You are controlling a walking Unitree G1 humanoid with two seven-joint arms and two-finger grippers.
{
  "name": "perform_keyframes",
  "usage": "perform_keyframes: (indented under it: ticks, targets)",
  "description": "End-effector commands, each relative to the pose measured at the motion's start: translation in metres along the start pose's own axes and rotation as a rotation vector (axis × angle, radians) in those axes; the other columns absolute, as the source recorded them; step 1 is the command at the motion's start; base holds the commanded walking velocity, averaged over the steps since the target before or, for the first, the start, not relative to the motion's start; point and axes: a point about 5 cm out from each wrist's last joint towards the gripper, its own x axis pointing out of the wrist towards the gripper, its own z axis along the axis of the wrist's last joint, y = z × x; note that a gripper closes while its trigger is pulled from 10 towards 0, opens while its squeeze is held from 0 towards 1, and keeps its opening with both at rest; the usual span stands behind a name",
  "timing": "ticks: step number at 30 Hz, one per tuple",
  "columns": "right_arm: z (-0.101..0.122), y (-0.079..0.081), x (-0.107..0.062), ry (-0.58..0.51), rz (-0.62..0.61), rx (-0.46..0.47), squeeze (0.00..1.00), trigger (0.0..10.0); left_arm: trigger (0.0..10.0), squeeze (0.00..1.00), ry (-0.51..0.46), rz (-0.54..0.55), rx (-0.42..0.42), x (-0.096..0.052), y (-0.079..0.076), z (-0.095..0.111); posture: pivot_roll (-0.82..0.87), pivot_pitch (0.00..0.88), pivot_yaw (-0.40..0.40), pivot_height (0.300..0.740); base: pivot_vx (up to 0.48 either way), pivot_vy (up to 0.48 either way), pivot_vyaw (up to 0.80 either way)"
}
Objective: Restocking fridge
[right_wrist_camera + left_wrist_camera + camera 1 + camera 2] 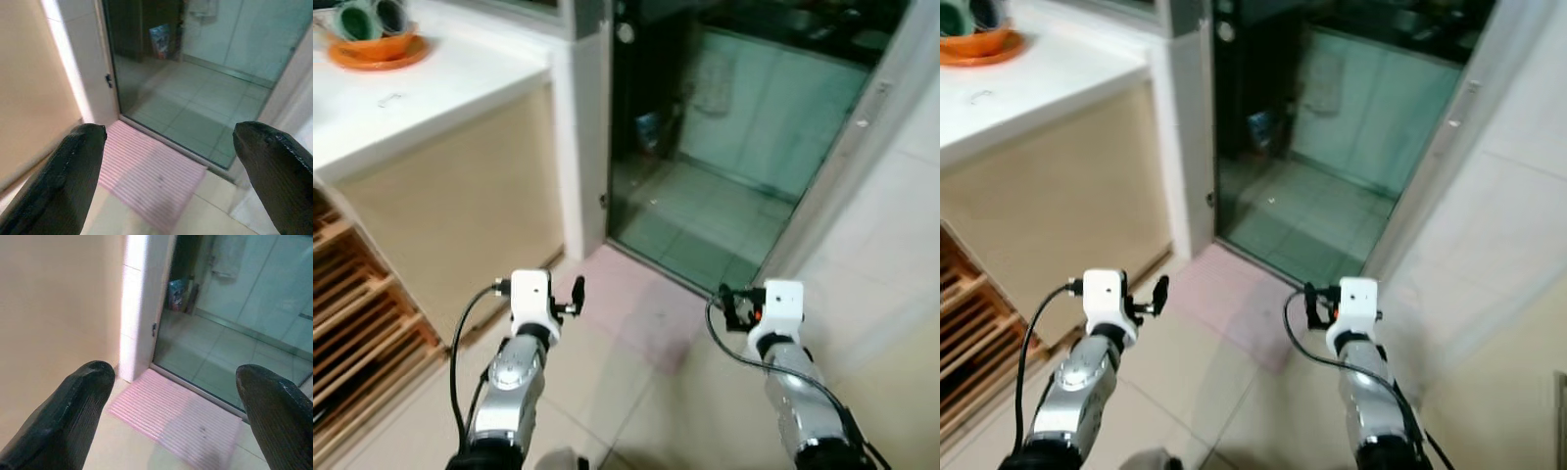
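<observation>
While no fridge is in sight, left gripper (576,294) and right gripper (728,305) hang empty, fingers wide, above the pink mat (651,308), presumably in transit.

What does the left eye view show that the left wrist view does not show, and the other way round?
Left eye view alone: the white counter carrying an orange bowl, wooden slats, and both silver arms with the right gripper. Left wrist view alone: the open left gripper seen close, its fingers apart. Shared: the pink mat, the glass door and the tiled floor.
</observation>
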Motion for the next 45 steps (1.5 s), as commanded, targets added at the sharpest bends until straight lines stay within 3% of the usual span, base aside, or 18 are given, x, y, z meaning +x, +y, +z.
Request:
perform_keyframes:
  ticks: [1,9,19,21,31,35,37,38,39,45]
  targets:
    - [-0.001,0.006,0.002,0.016,0.021,0.016,0.29,10.0,10.0,0.0,-0.004,0.026,0.007,-0.001,0.007,0.002,-0.01,0.0,-0.04,0.74,0.0,0.472,0.69]
    - [-0.005,0.008,0.0,0.028,0.039,0.021,0.4,10.0,10.0,0.0,0.0,0.033,0.018,-0.004,0.006,0.0,-0.01,0.0,-0.039,0.74,0.0,0.476,0.69]
    - [-0.002,0.005,0.0,0.002,0.041,-0.012,0.45,10.0,10.0,0.0,-0.005,0.042,0.036,-0.009,0.011,0.001,0.0,0.0,-0.04,0.74,0.0,0.459,0.68]
    - [0.0,0.007,0.002,-0.008,0.053,-0.021,0.56,10.0,10.0,0.0,-0.006,0.05,0.052,-0.008,0.012,0.002,0.0,0.0,-0.04,0.74,0.0,0.454,0.68]
    - [0.003,0.012,0.005,-0.017,0.065,-0.037,0.55,10.0,10.0,0.0,0.004,0.062,0.049,-0.003,0.017,0.004,0.0,0.0,-0.037,0.74,0.0,0.46,0.68]
    - [0.0,0.014,0.005,-0.002,0.077,-0.035,0.5,10.0,10.0,0.0,0.007,0.059,0.048,-0.002,0.019,0.004,0.0,0.0,-0.034,0.74,0.0,0.479,0.69]
    - [-0.003,0.014,0.004,0.011,0.07,-0.033,0.15,10.0,10.0,0.0,0.008,0.055,0.058,-0.002,0.02,0.004,0.0,0.0,-0.032,0.74,0.0,0.48,0.0]
    - [-0.004,0.014,0.004,0.015,0.066,-0.031,0.15,10.0,10.0,0.0,0.007,0.049,0.058,-0.002,0.02,0.004,0.0,0.0,-0.032,0.74,0.0,0.48,0.0]
    - [-0.005,0.014,0.003,0.017,0.065,-0.029,0.0,10.0,10.0,0.0,0.007,0.04,0.041,-0.002,0.019,0.004,0.0,0.0,-0.031,0.74,0.0,0.48,0.0]
    - [-0.008,0.01,0.002,0.022,0.042,-0.022,0.0,10.0,10.0,0.0,0.018,0.053,0.057,-0.002,0.023,0.002,0.0,0.0,-0.026,0.74,0.0,0.48,0.0]
